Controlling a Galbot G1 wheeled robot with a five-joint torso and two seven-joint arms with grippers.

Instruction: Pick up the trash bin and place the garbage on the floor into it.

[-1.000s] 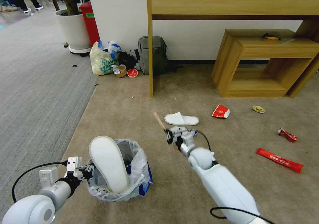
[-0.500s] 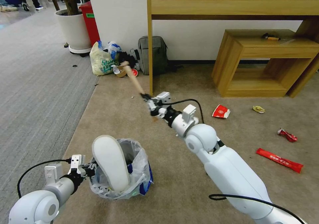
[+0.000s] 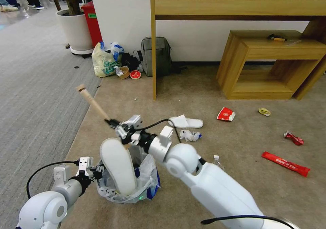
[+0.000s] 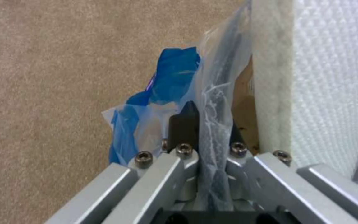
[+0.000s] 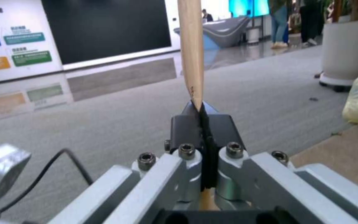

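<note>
The trash bin [image 3: 142, 188], lined with a crinkly bag with blue print [image 4: 168, 74], is held low in front of me over the beige carpet floor [image 3: 244, 188]. My left gripper [image 3: 97, 174] is shut on its rim and bag [image 4: 212, 102]. A white slipper [image 3: 117, 164] stands upright in it. My right gripper [image 3: 113, 123] is shut on a wooden stick [image 3: 91, 101], just above the bin's far edge, and the stick [image 5: 191, 46] points up and away to the left. Garbage on the floor includes another slipper [image 3: 185, 122], a crumpled tissue [image 3: 190, 135], a red cup [image 3: 225, 114] and red wrappers [image 3: 286, 164].
A wooden desk leg [image 3: 154, 59] and a low wooden shelf [image 3: 265, 66] stand ahead. A grey backpack [image 3: 156, 56], a yellow shopping bag [image 3: 103, 63] and a white planter [image 3: 74, 29] line the wall. Grey ribbed carpet [image 3: 37, 96] lies to the left.
My right arm has swung left with the stick, from mid-floor to just above the bin. The floor slipper and tissue show again behind it. The bin has shifted slightly.
</note>
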